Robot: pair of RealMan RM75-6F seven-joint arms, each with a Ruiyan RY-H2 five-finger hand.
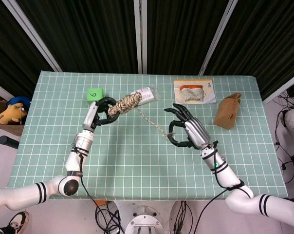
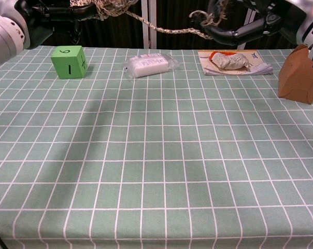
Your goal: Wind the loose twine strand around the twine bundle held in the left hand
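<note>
Two robot hands work above a green-checked tabletop [image 1: 137, 156], both raised well clear of the cloth. Nearest the robot, at about four o'clock from the table's middle, the right hand [image 1: 188, 131] pinches the free end of the loose twine strand [image 1: 152, 122], its other fingers spread wide. From there the strand runs slightly slack and slanting toward ten o'clock, up to the twine bundle [image 1: 123, 104], a stubby coil lying roughly crosswise and clamped in the curled fingers of the left hand [image 1: 102, 111]. Doing this step well looks to depend on steady tension: the right hand should probably circle the strand around the bundle's exposed end, beyond the gripping fingers, laying each turn snug beside the last without letting the line slacken or snag, while the left hand holds the coil firm. Farther back, a green cube [image 1: 94, 93] sits at about ten o'clock just behind the left hand, a clear plastic packet [image 1: 147, 94] lies beneath the bundle's tip near twelve, a paper leaflet carrying a crumpled wad [image 1: 194, 91] rests at one, and a brown paper bag [image 1: 227, 111] stands at two.
</note>
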